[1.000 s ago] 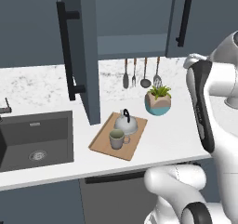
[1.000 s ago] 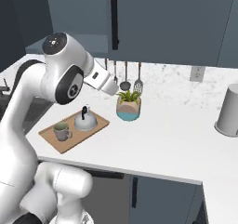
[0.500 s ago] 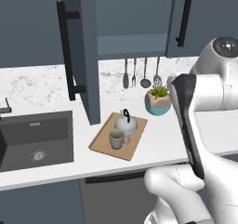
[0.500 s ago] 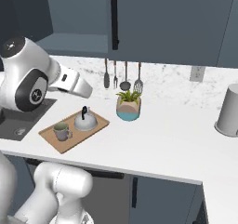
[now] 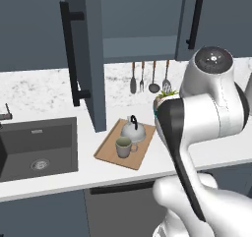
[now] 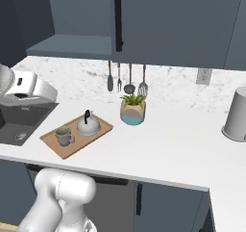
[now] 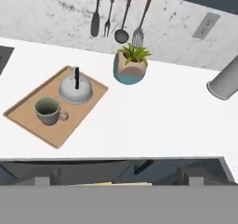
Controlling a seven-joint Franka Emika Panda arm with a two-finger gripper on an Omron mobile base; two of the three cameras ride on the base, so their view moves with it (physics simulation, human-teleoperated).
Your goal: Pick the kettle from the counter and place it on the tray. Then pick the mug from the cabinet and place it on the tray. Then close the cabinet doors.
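The silver-grey kettle (image 5: 133, 131) (image 6: 89, 125) (image 7: 76, 89) stands on the wooden tray (image 5: 106, 151) (image 6: 48, 141) (image 7: 25, 115) on the white counter (image 6: 158, 144). The olive mug (image 5: 124, 147) (image 6: 63, 136) (image 7: 48, 110) sits on the tray beside it. Above, the cabinet (image 5: 140, 22) shows its inner shelf. Its left door (image 5: 81, 54) is swung out over the counter, and the right door (image 5: 211, 19) (image 6: 168, 24) looks flush with the front. My gripper (image 7: 118, 179) is open, back from the counter's front edge and above it, holding nothing.
A teal-and-tan plant pot (image 6: 132, 112) (image 7: 131, 68) stands right of the tray, under hanging utensils (image 6: 129, 77). The dark sink (image 5: 37, 150) lies left of the tray. A grey canister (image 6: 236, 114) stands at the far right. My arm (image 5: 197, 133) hides the counter's right part in the left base view.
The arm has swung back and to the left, lower in the right base view and larger in the left one. Kettle, mug, tray and doors have not moved. The gripper stays open.
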